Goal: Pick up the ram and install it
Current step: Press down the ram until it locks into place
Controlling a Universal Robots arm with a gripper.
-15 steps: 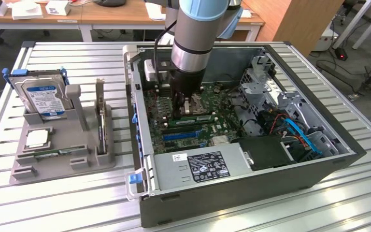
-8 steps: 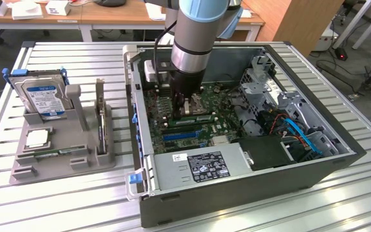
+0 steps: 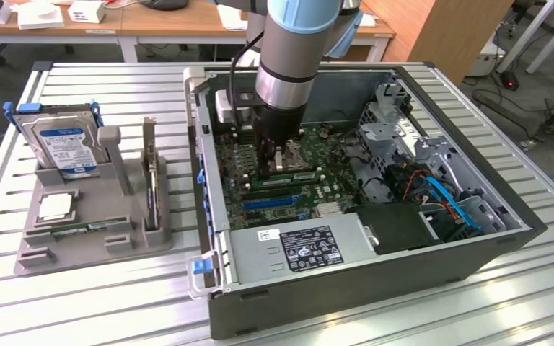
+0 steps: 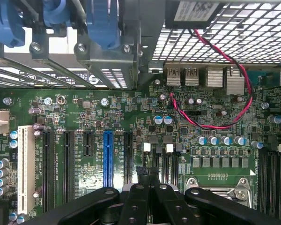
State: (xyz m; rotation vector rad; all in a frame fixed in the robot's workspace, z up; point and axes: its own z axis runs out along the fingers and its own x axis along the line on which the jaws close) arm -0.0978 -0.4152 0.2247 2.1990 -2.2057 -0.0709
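My gripper (image 3: 279, 162) reaches down inside the open computer case (image 3: 508, 238), over the green motherboard (image 3: 257, 189). Its fingers are shut. A long thin green ram (image 3: 291, 175) sits below their tips, in a slot on the board beside the processor socket. In the wrist view the black fingers (image 4: 136, 199) meet, and the gripper (image 4: 147, 180) hangs above the long dark slots (image 4: 171, 161) next to the socket bracket (image 4: 215, 185).
A grey holder (image 3: 27, 256) on the slatted table at the exterior view's left carries a hard drive (image 3: 63, 144), an upright card (image 3: 149, 176), a square silver chip (image 3: 55, 207) and a thin green strip (image 3: 80, 231). The power supply (image 3: 296, 249), drive cage (image 3: 402, 133) and blue cables (image 3: 450, 202) crowd the case.
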